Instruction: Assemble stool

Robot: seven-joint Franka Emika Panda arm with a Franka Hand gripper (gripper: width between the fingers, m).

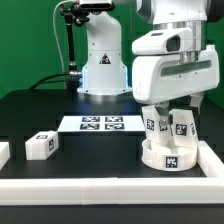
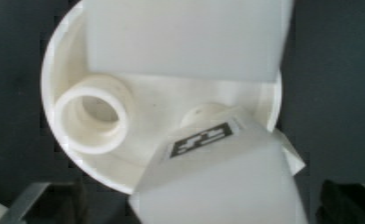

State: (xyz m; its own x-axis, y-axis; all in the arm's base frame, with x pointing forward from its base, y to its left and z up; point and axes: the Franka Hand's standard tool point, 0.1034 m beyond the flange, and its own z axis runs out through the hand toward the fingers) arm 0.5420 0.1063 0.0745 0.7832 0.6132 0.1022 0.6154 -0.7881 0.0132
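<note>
Round white plastic disc seat (image 1: 172, 158) rests on black worktop (image 1: 55, 105) at exterior view's right, just inside white border rail (image 1: 100, 190). Two white blocky tagged legs (image 1: 151, 122) (image 1: 182, 123) stand upright on seat. Pincer (image 1: 168, 108) hangs directly over them, jaws spread wide, gripping nothing. Wrist view: dark fingertips (image 2: 22, 200) sit either side of one tagged leg, apart from it; empty round socket (image 2: 94, 105) shows in seat. Third loose white leg (image 1: 40, 146) lies well apart at exterior view's left. Marker board (image 1: 100, 123) lies mid-worktop.
</note>
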